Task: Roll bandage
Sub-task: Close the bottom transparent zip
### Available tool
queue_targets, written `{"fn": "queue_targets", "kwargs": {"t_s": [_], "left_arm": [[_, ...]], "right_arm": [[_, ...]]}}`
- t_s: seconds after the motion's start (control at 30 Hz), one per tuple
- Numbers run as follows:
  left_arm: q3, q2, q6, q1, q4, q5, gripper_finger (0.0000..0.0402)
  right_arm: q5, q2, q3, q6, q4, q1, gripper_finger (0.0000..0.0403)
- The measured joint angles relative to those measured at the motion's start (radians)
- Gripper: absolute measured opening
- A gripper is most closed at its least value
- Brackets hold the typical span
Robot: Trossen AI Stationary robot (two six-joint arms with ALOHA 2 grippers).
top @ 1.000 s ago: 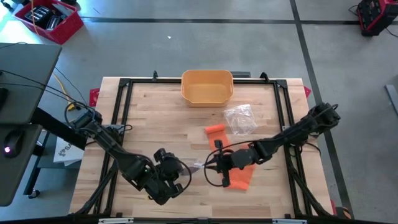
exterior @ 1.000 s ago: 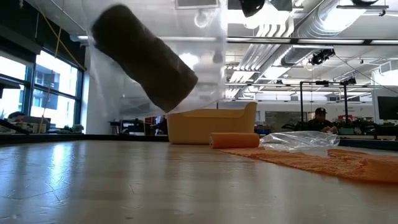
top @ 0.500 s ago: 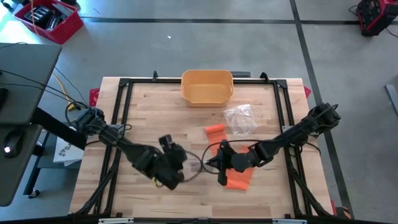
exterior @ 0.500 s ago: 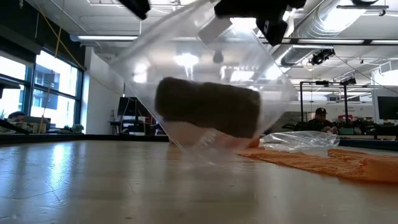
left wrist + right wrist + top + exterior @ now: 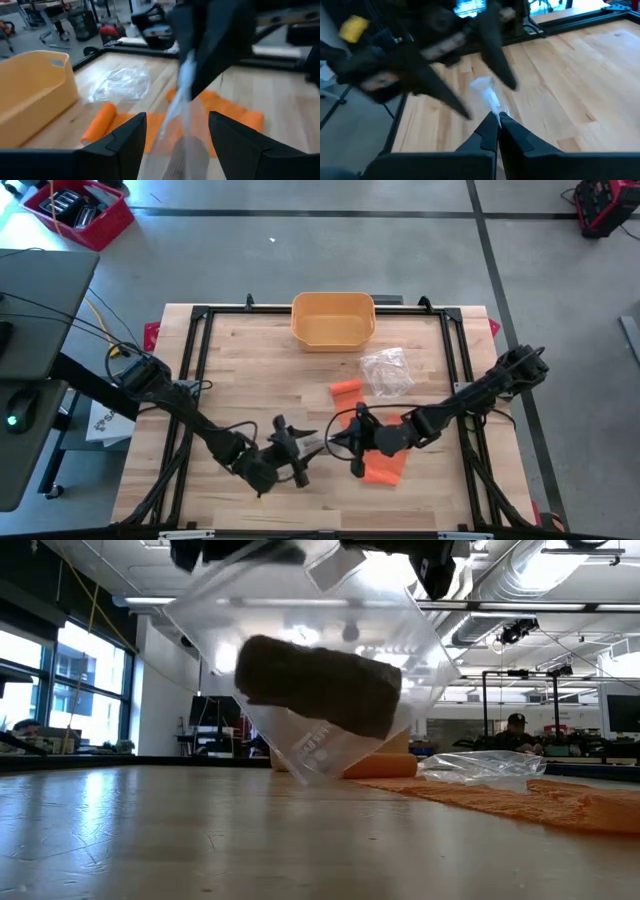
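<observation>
Letting go with my left gripper [image 5: 297, 452], fingers now apart; right gripper [image 5: 347, 442] stays clamped on the bag [image 5: 310, 660], so the bandage roll [image 5: 320, 685] hangs bagged.

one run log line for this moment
right end effector: shut on clear bag | left end effector: open at bag | bag: lifted, dark roll inside

Bag [image 5: 310, 670] with roll [image 5: 318, 685] inside, between both claws, above table [image 5: 250, 360].

Both grippers [image 5: 290, 452] [image 5: 345, 442] at clear bag [image 5: 315, 445]
</observation>
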Motion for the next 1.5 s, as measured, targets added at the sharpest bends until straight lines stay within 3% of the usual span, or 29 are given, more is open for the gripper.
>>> {"fn": "queue_targets", "kwargs": {"t_s": [0.17,0.33,0.53,0.67,0.73,0.9,1.03,1.13,1.2,1.37,1.5], "left_arm": [[-0.177,0.004,0.113,-0.013,0.444,-0.025,0.0206],[-0.256,0.056,0.265,-0.024,0.788,0.038,0.0171],[-0.259,0.118,0.366,-0.024,0.969,0.060,0.0084],[-0.259,0.122,0.406,-0.043,0.993,0.048,0.0018],[-0.259,0.118,0.425,-0.055,0.995,0.024,0.0006],[-0.254,0.064,0.388,-0.075,0.877,0.015,0.0002],[-0.214,-0.041,0.126,-0.064,0.480,0.149,0.0001],[-0.143,-0.091,-0.108,-0.039,0.115,0.257,0.0001],[-0.099,-0.098,-0.184,-0.024,-0.040,0.325,0.0001],[-0.060,-0.100,-0.216,0.002,-0.118,0.413,0.0000],[-0.060,-0.100,-0.219,0.010,-0.124,0.408,0.0000]], "right_arm": [[0.008,-0.005,0.000,-0.012,0.039,0.016,0.0000],[0.026,-0.006,0.000,-0.012,0.089,0.023,0.0000],[0.034,-0.006,0.000,0.003,0.091,0.023,0.0000],[0.035,-0.006,0.000,0.011,0.087,0.024,0.0000],[0.034,-0.006,0.000,0.013,0.077,0.025,0.0000],[0.027,-0.006,0.003,-0.083,-0.005,0.024,0.0001],[0.025,-0.028,0.002,-0.147,-0.120,0.024,0.0030],[-0.006,-0.060,0.002,-0.108,-0.233,0.008,0.0071],[-0.025,-0.070,0.002,-0.100,-0.267,0.001,0.0100],[-0.108,-0.047,0.001,-0.229,-0.223,0.036,0.0145],[-0.050,0.010,0.000,-0.232,-0.169,0.079,0.0147]]}}
